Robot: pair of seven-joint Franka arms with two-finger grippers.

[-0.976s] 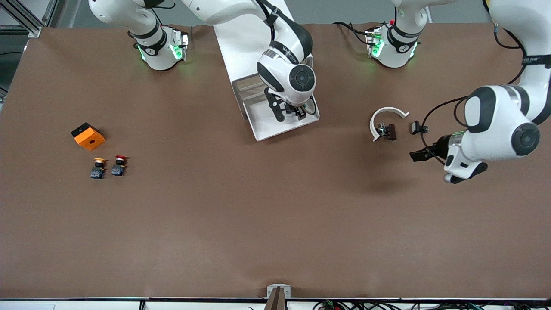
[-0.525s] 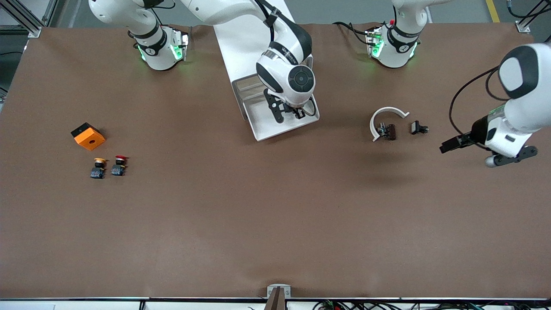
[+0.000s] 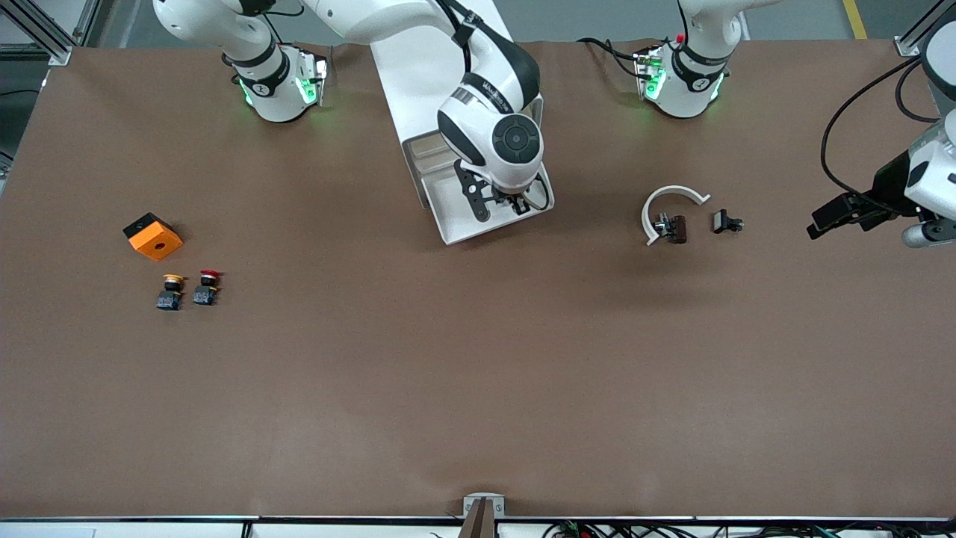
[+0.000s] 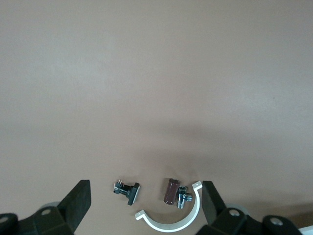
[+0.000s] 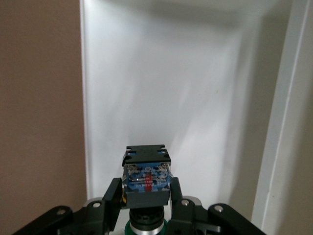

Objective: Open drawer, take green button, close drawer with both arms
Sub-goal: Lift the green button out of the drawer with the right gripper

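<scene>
A robotics lab, going by the setup. Two white arms (image 3: 493, 112) bolted at green-lit bases (image 3: 284, 86) along one edge of a broad brown worktop (image 3: 448, 373). Aluminium framing (image 3: 45, 30) at the corner, cable bundles (image 3: 672, 529) along the nearer edge. Small test parts laid out apart: orange block (image 3: 152, 236), push buttons (image 3: 187, 290), white clip (image 3: 667, 208), open white drawer (image 3: 463, 217).

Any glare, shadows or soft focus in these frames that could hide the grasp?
Front view: even light, a soft shadow on the table, the right arm's wrist hiding the right gripper. Right wrist view: the white drawer is bright, yet the button between the fingers reads sharply. Left wrist view: the open left gripper frames small parts, slightly soft.
</scene>
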